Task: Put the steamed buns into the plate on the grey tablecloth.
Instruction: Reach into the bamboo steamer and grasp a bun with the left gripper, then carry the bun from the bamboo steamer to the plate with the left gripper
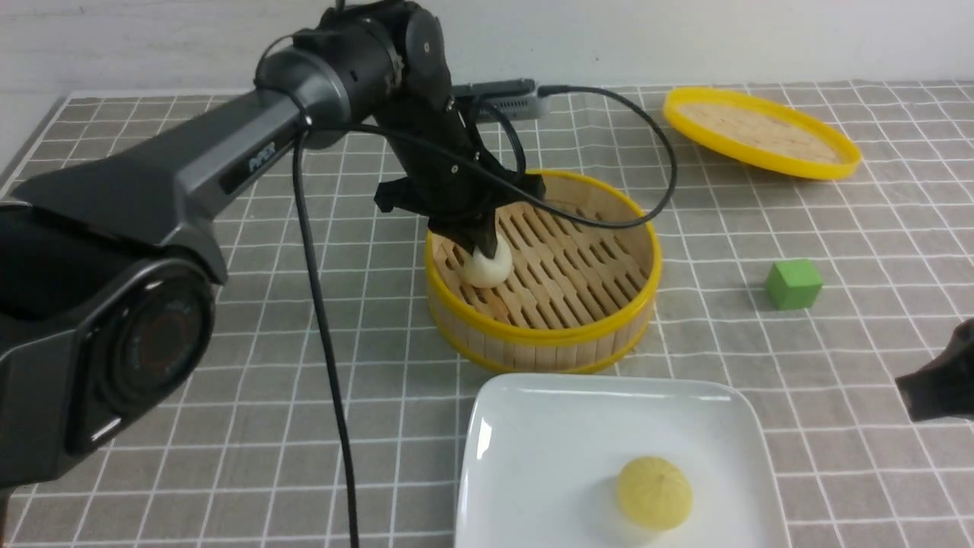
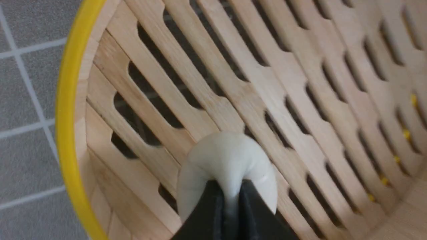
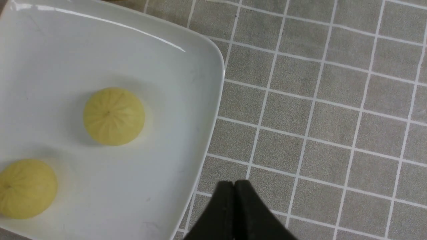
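An off-white steamed bun (image 1: 488, 268) (image 2: 228, 156) sits at the left side of the slatted floor of the round bamboo steamer (image 1: 533, 335). My left gripper (image 1: 482, 245) (image 2: 230, 191) reaches down into the steamer and is shut on the bun, its black fingertips pinching the dough from above. The white square plate (image 1: 548, 449) (image 3: 166, 86) lies on the grey tablecloth (image 1: 228, 426) in front of the steamer. A pale yellow bun (image 1: 654, 492) (image 3: 113, 116) rests in it. The right wrist view shows a second yellow bun (image 3: 26, 188) there. My right gripper (image 3: 234, 184) (image 1: 940, 384) hovers shut and empty right of the plate.
The steamer's yellow rim (image 2: 65, 133) stands close beside the held bun. A green cube (image 1: 793, 284) sits right of the steamer. The flat yellow-rimmed lid (image 1: 761, 131) lies at the back right. A black cable (image 1: 327, 342) hangs from the left arm.
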